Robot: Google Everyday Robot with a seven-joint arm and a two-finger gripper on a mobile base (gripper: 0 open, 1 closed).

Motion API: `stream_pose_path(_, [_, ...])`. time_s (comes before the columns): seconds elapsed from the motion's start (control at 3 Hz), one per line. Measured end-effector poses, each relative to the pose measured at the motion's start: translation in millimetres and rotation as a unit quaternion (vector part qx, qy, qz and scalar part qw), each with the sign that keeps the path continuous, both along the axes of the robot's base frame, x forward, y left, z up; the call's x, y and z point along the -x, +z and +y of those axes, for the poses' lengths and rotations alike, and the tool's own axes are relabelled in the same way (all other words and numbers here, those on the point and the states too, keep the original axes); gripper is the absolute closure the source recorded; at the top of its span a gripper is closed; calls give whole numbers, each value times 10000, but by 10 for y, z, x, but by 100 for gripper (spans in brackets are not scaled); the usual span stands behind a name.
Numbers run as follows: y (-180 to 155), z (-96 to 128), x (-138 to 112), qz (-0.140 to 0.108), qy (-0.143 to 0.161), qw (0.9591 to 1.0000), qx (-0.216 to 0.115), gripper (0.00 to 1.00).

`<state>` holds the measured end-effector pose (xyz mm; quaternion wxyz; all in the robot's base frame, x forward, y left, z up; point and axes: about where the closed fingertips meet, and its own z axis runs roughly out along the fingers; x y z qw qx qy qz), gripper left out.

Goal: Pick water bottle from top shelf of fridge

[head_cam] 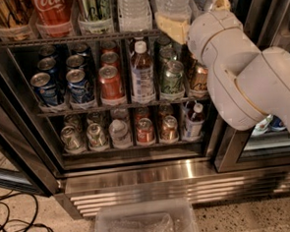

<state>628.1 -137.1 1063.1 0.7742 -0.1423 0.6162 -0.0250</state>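
one claw [193,16] sits at the right end of the top shelf surface [71,38], which carries two water bottles [134,9] [173,0] and one red cola container [55,10]. the middle surface's [85,110] front row counts two blue cans [45,88] [79,85], one red can [111,83], one white-capped bottle [142,74], one green can [172,78] and one brown can [199,79]. one clear bin [146,223] lies on the floor.
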Motion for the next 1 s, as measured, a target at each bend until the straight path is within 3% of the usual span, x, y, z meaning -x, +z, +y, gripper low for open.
stream_pose_path(1.0, [48, -44, -1, -86, 37, 9999, -112, 33])
